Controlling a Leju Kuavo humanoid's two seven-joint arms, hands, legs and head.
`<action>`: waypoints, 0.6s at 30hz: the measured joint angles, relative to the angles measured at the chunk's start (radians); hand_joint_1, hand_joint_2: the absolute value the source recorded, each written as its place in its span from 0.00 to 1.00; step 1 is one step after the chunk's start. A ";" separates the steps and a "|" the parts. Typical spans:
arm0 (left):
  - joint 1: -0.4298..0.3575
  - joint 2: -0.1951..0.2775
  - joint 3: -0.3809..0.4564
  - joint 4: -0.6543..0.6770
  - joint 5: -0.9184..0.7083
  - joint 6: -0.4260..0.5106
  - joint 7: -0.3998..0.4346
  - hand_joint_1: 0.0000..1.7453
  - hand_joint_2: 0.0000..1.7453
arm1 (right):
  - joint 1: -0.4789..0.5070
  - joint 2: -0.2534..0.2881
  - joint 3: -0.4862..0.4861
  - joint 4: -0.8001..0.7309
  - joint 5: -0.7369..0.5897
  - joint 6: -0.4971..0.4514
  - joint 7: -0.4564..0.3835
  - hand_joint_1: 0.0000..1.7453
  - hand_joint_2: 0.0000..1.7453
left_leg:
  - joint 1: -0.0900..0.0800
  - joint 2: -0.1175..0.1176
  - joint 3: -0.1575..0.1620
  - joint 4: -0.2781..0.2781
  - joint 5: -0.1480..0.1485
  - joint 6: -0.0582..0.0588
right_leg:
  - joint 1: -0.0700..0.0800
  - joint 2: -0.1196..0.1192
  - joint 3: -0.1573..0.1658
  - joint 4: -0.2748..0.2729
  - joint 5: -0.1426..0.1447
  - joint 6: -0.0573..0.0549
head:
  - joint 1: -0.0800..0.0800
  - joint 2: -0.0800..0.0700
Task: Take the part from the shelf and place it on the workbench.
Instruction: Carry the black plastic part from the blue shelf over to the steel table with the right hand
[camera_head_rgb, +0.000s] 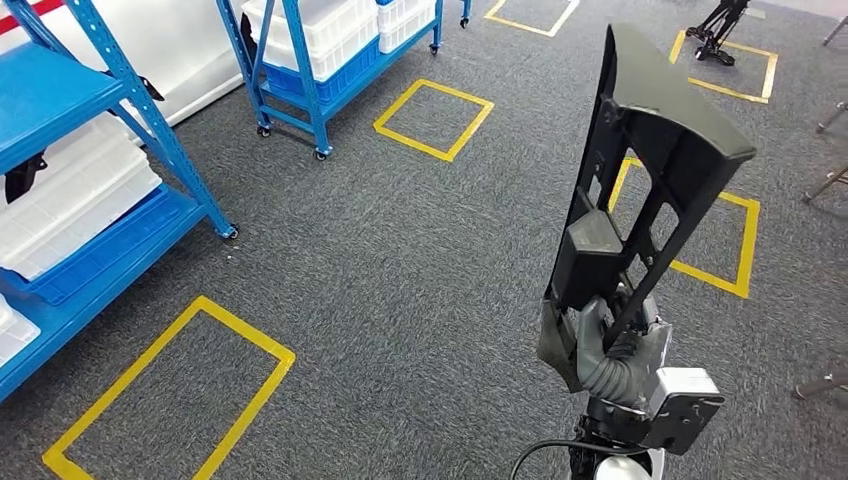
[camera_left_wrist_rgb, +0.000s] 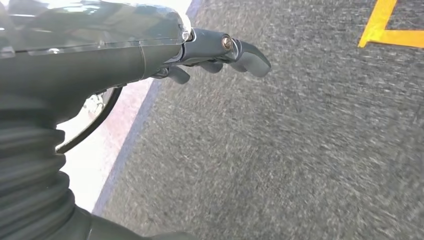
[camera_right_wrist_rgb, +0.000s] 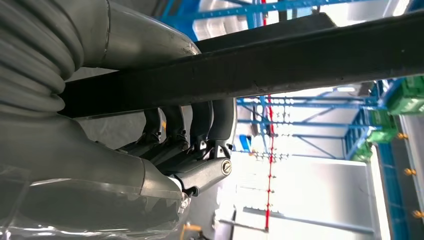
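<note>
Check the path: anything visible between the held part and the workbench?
Can't settle it: no workbench is in view. The right hand grips the black part upright over grey carpet with yellow floor squares. Blue shelves stand off to the left, not directly ahead.

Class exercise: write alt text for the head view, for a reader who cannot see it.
The robot's right hand holds a long black part upright over grey carpet marked with yellow tape squares. Blue shelves with white bins stand to the left.
</note>
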 joint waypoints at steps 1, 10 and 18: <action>0.003 0.000 -0.003 0.000 -0.001 0.003 0.004 0.00 1.00 | -0.003 -0.004 -0.003 -0.002 0.001 -0.001 0.001 1.00 1.00 | -0.002 0.013 -0.001 -0.002 0.002 0.004 | -0.001 -0.032 -0.026 0.055 -0.033 0.003 | 0.002 0.000; 0.008 -0.004 -0.017 0.000 0.003 0.009 -0.006 0.00 1.00 | -0.013 -0.019 -0.010 -0.007 0.034 -0.014 0.010 1.00 1.00 | -0.012 0.117 -0.004 0.016 -0.019 -0.021 | -0.003 -0.136 0.049 -0.048 0.013 0.004 | 0.002 0.000; 0.005 -0.008 -0.017 0.000 0.010 -0.011 -0.033 0.00 1.00 | -0.029 -0.022 -0.010 -0.008 0.051 -0.022 0.013 1.00 1.00 | -0.003 0.023 -0.105 0.264 -0.163 -0.051 | -0.001 -0.055 0.040 -0.062 0.025 -0.041 | -0.002 0.000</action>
